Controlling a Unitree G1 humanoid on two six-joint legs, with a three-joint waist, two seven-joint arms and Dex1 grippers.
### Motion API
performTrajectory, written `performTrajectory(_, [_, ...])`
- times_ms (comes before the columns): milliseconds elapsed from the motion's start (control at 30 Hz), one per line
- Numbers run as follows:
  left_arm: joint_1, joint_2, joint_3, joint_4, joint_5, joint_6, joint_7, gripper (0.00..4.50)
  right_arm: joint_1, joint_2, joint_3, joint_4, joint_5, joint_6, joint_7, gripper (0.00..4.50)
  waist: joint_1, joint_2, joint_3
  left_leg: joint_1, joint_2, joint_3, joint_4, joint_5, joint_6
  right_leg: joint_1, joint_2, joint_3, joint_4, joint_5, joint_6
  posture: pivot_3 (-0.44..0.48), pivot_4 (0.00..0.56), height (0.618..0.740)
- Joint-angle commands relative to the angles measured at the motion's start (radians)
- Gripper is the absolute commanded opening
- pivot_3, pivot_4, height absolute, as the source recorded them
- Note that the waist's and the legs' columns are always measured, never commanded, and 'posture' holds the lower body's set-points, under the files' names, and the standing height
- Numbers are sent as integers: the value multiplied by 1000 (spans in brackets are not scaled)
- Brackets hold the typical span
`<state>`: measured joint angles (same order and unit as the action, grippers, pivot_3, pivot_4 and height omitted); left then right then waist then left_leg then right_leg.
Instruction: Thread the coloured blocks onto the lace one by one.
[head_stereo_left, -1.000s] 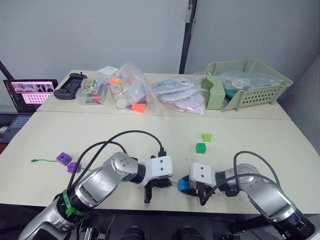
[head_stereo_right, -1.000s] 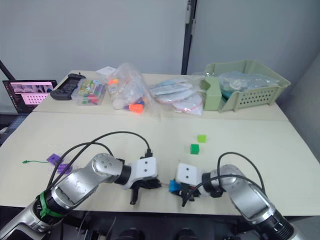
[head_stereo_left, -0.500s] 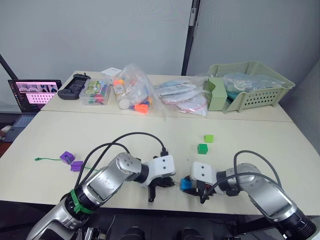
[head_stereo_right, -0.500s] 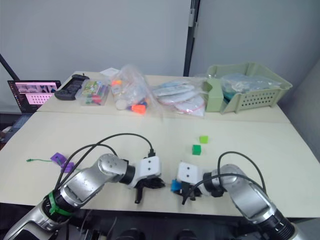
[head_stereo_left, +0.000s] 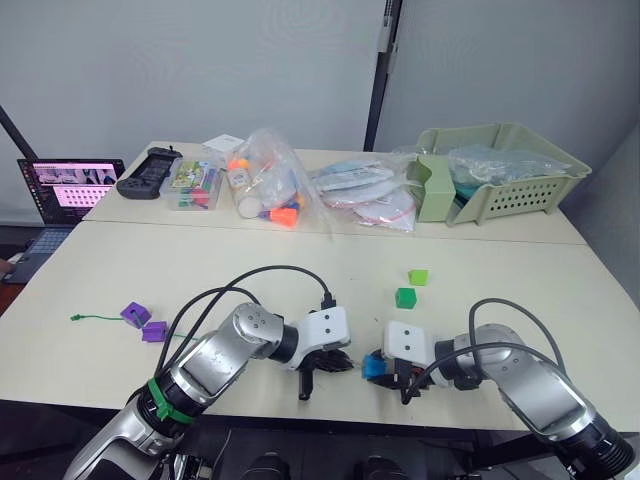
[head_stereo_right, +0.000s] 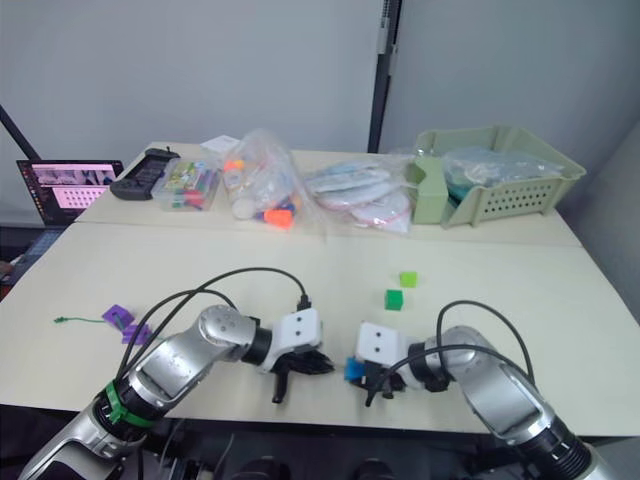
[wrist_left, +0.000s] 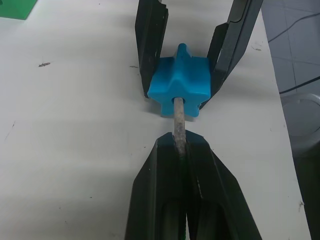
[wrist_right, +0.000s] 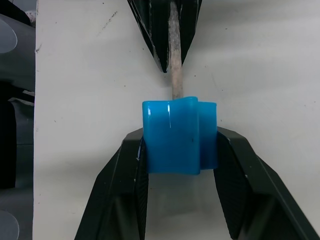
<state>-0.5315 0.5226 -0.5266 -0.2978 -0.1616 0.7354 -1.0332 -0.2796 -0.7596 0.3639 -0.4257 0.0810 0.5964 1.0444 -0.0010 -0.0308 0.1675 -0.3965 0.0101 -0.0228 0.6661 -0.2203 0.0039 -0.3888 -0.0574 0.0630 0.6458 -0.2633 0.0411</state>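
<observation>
- Two robot arms meet at the near edge of a pale tabletop (head_stereo_left: 300, 270), grippers facing each other.
- Right gripper (wrist_right: 181, 145): jaws clamped on the bright blue block (wrist_left: 180, 85), one finger on each side, block held just above the tabletop.
- Left gripper (wrist_left: 181, 150): jaws pressed together on the stiff pale tip (wrist_left: 178, 117) of the lace; the tip's end is already inside the blue block's hole, judging by both wrist views.
- The lace (head_stereo_left: 95, 319) itself is a thin green cord trailing off to the robot's left; near its far end sit two purple blocks (head_stereo_left: 142, 322), close together. Looks like they're on the cord already, but too small to be sure.
- Dark green block (head_stereo_left: 404, 297) and light green block (head_stereo_left: 417, 276) lie loose mid-tabletop, just beside each other, well apart from the grippers.
- Progress, approx.: blue block is mid-threading, not pulled through yet; both green blocks are left to do, so about halfway at best.
- Bags of toys, a green basket (head_stereo_left: 520, 185) and a laptop (head_stereo_left: 65, 185) sit at the back, not involved.
</observation>
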Motion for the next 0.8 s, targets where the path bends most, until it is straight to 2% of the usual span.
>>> performTrajectory(33, [-1, -30, 3, -51, -46, -27, -19, 0, -7, 26, 46, -8, 0, -1, 0, 1337, -3, 0, 0, 0, 0, 0, 0, 0, 0, 0, 0, 0, 0, 0, 0, 0, 150, 740])
performTrajectory(800, [-4, -2, 39, -32, -58, -92, -143, 0, -5, 52, 56, -13, -22, 8, -15, 1337, -17, 0, 0, -1, 2, 0, -2, 0, 0, -3, 3, 0, 0, 0, -1, 0, 150, 740])
